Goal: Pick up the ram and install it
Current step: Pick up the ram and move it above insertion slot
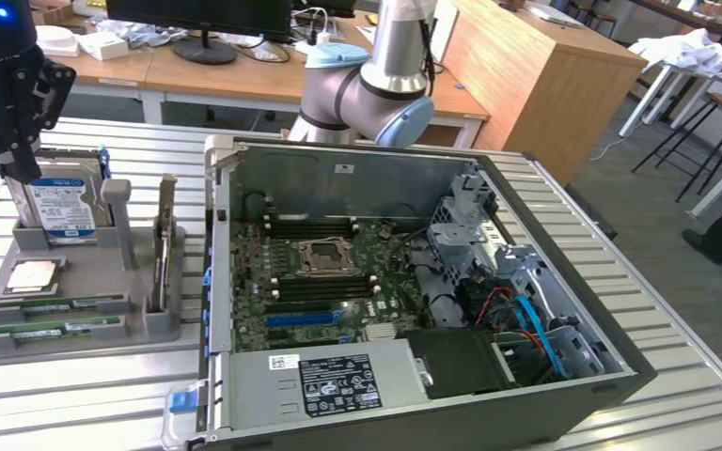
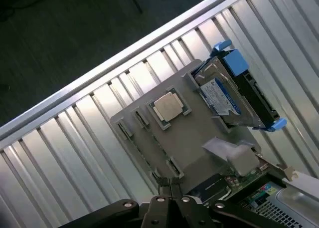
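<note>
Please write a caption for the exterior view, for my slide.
Gripper hovers above the holder, where ram sticks lie, beside the open computer case.

ram 2 | hard drive 1 | processor 1 | computer case 1

Gripper hangs around 10 o'clock in the exterior view, pointing straight down, fingers pinched together. The arm's grey elbow joint sits up at 12 o'clock.
</note>
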Controlling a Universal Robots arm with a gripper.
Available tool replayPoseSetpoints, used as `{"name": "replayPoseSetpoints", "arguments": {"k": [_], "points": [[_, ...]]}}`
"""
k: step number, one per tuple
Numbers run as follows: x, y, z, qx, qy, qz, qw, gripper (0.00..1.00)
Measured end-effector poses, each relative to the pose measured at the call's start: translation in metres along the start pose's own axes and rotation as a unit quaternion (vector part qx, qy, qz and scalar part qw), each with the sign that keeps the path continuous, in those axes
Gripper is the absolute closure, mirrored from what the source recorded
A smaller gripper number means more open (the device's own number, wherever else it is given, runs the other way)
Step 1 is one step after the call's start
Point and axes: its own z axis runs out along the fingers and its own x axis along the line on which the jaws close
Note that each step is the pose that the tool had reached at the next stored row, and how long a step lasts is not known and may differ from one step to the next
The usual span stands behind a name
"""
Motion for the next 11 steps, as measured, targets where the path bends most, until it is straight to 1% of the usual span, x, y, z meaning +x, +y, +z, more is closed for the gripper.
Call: {"name": "replayPoseSetpoints", "arguments": {"k": [3,6,11], "points": [[0.0000,0.0000,0.0002,-0.0004,0.0010,-0.021,0.9998,0.90],[0.0000,0.0000,0.0005,-0.0008,0.0020,-0.041,0.9991,0.90],[0.0000,-0.0001,0.0009,-0.0015,0.0037,-0.076,0.9971,0.90]]}}
